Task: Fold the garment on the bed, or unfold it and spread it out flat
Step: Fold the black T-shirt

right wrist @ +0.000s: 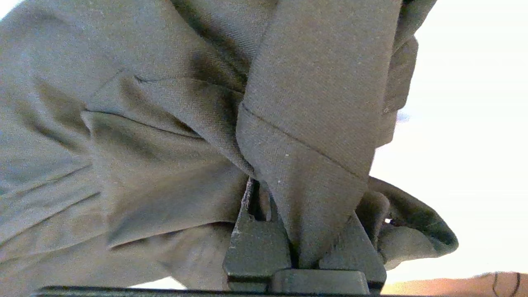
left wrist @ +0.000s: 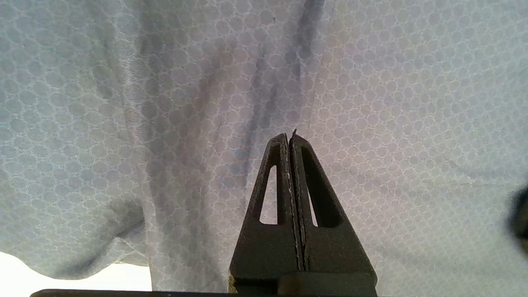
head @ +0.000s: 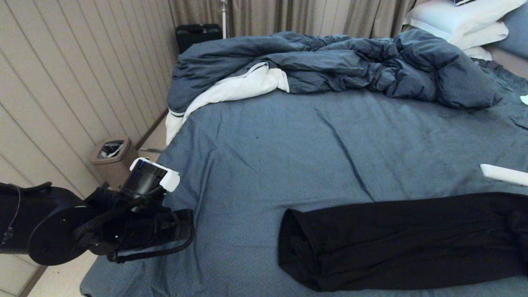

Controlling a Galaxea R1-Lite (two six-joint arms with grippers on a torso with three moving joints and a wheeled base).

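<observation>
The garment (head: 404, 243) is a black T-shirt lying as a long folded band across the near right part of the bed (head: 288, 144); its print and lettering are hidden. In the right wrist view my right gripper (right wrist: 301, 198) is shut on a hemmed fold of the garment (right wrist: 165, 123), and the cloth drapes over its fingers (right wrist: 251, 231). That gripper is outside the head view. My left arm (head: 136, 222) hangs at the bed's near left edge. The left gripper (left wrist: 288, 134) is shut and empty over the slate-blue sheet (left wrist: 392, 103).
A bunched dark-blue duvet (head: 350, 62) with white lining fills the far side of the bed, with white pillows (head: 462, 20) at the far right. A white oblong thing (head: 503, 174) lies at the right edge. A brown bin (head: 111, 159) stands by the panelled wall on the left.
</observation>
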